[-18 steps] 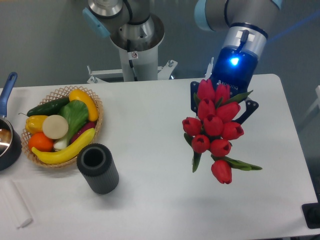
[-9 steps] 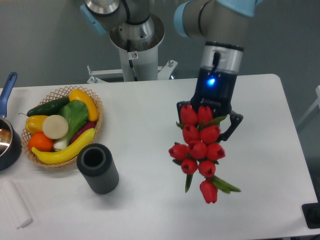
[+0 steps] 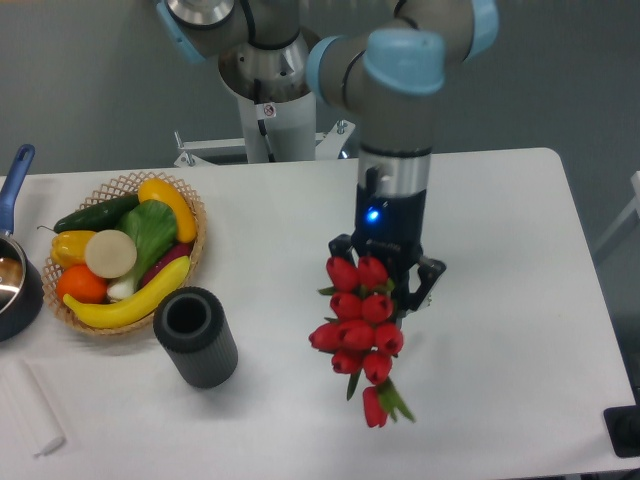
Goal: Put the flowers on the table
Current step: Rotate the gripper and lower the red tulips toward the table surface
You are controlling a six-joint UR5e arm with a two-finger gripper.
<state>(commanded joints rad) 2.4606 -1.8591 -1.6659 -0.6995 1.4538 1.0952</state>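
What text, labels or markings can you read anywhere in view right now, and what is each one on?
Nothing can be read.
Small sticker with a red mark on the white robot base column: too small to read.
Dark wrist body above the claw, near the blue light: any lettering is too blurred to read.
Flowers, basket, dark cylinder: no text seen.

we see the tabletop (image 3: pixel 500 230) carrying a basket (image 3: pixel 190 215) of produce at the left, with a pan (image 3: pixel 15 280) further left at the edge. a cylinder (image 3: pixel 195 336) stands just in front of the basket. right of it, the flowers (image 3: pixel 358 335) hang below the tool (image 3: pixel 385 275), toward the front of the tabletop.
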